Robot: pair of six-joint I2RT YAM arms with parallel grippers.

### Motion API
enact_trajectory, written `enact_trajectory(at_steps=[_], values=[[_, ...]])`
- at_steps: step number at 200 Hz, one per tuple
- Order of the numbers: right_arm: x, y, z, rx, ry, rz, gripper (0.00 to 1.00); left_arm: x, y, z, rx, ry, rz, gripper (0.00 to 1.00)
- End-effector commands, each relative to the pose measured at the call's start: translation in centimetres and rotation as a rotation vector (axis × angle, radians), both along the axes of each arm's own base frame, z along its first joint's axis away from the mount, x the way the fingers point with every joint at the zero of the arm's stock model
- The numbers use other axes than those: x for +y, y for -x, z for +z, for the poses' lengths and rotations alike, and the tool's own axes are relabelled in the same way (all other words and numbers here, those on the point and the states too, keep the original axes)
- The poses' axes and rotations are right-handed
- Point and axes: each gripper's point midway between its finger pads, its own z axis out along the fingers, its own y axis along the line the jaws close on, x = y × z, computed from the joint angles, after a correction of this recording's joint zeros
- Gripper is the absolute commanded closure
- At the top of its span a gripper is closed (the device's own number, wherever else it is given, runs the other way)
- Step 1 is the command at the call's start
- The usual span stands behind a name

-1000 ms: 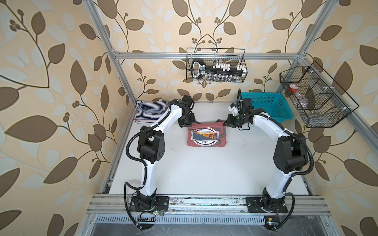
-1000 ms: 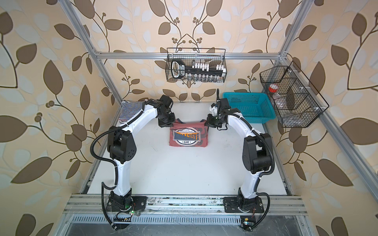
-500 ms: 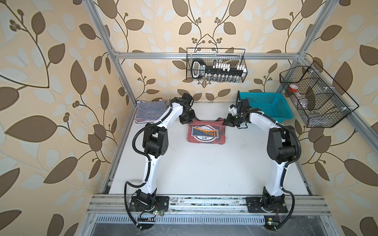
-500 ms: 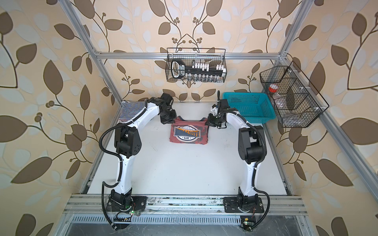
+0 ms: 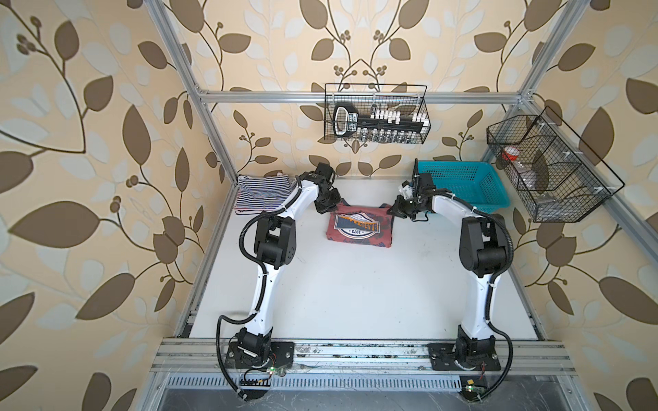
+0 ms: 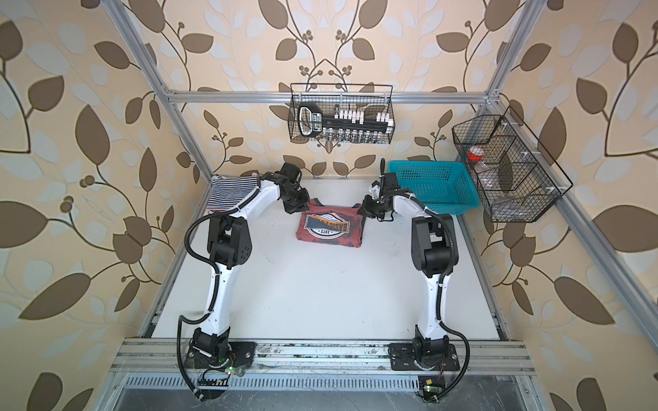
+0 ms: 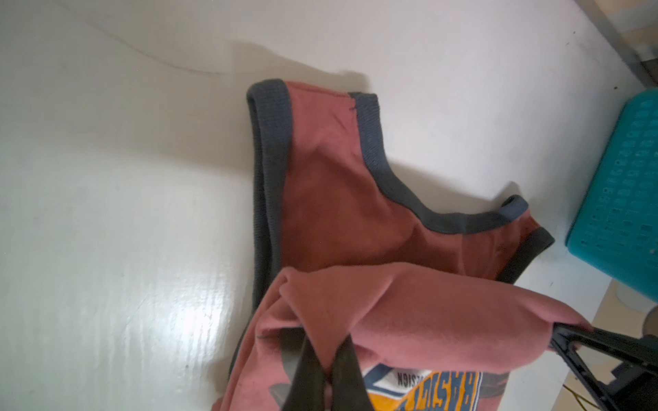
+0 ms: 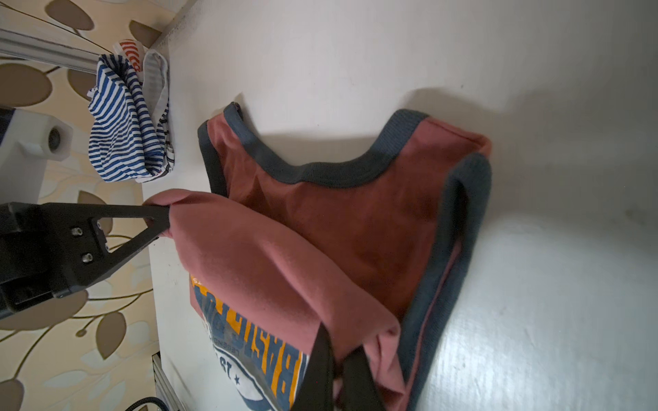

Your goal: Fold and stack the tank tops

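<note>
The dusty red tank top (image 5: 359,227) lies on the white table (image 5: 356,291), towards the far middle, with its dark-trimmed straps pointing at the back wall. Its lower part is doubled over so the badge print faces up. In both top views the badge reads upside down, and "1973" is legible in the white ring. The right wrist view shows large orange letters, "BASIC", with a smaller line beside them that may read "LEGEND", though it is too blurred to be sure. The left wrist view catches only "BASI" and the end of "DESIGN".

The left gripper (image 7: 325,338) is clamped on one corner of the doubled edge, and the right gripper (image 8: 338,341) is clamped on the other. The cloth between them hangs raised over the strap end. Each wrist view also shows the opposite gripper pinching its corner, a detail too small to make out from above.

Both arms rise from the near rail with elbows high, forearms angled inward and wrists tipped down at the shirt's far edge.

In the far left corner the navy-and-white striped tank top (image 8: 121,142) lies in a pile. Only the right wrist view shows a scrap of the red-and-white striped tank top (image 8: 130,53) behind it. The turquoise basket (image 5: 459,192) stands at the far right, near the right gripper.
</note>
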Motion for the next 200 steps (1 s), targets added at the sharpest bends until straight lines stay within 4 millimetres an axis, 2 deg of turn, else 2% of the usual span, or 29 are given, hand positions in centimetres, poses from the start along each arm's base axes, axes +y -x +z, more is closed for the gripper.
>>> enact_trajectory(at_steps=[1,47,88,102,108,115,120,132,143,156,179,190,200], values=[[-0.2,-1.4,0.3,-0.032,-0.012,-0.022,1.0,-0.6,-2.1,3.0,-0.091,0.078,0.015,1.0],[-1.0,-2.2,0.4,-0.045,-0.019,-0.06,1.0,-0.9,-3.5,3.7,-0.133,0.102,0.034,0.99],[-2.2,-2.6,-0.6,-0.027,-0.015,-0.101,1.0,-1.9,-4.7,2.8,-0.141,0.16,0.044,0.85],[-2.5,-2.8,-1.2,-0.015,-0.019,-0.118,1.0,-2.0,-5.3,2.4,-0.148,0.171,0.061,0.83],[-2.5,-3.1,-1.4,-0.016,-0.025,-0.123,0.98,-2.0,-5.6,2.1,-0.151,0.175,0.069,0.81],[-2.6,-3.2,-1.7,-0.012,-0.03,-0.125,0.94,-2.0,-5.8,1.9,-0.152,0.174,0.078,0.74],[-2.6,-3.3,-1.8,-0.011,-0.032,-0.126,0.87,-1.9,-6.0,1.7,-0.154,0.175,0.086,0.68],[-2.4,-3.5,-2.1,-0.01,-0.043,-0.124,0.72,-1.6,-6.3,1.4,-0.155,0.172,0.107,0.67],[-2.3,-3.7,-2.0,-0.019,-0.05,-0.126,0.68,-1.0,-6.7,1.4,-0.163,0.167,0.131,0.65],[-2.3,-3.7,-1.8,-0.03,-0.058,-0.13,0.64,-0.3,-7.1,1.7,-0.175,0.167,0.165,0.55],[-2.6,-3.3,-0.4,-0.068,-0.058,-0.141,0.54,1.5,-7.6,3.7,-0.228,0.152,0.227,0.49],[-2.8,-3.0,0.6,-0.094,-0.052,-0.143,0.53,2.4,-7.6,4.9,-0.256,0.132,0.25,0.41],[-2.9,-2.5,1.6,-0.111,-0.044,-0.143,0.52,3.1,-7.4,6.3,-0.282,0.118,0.257,0.39]])
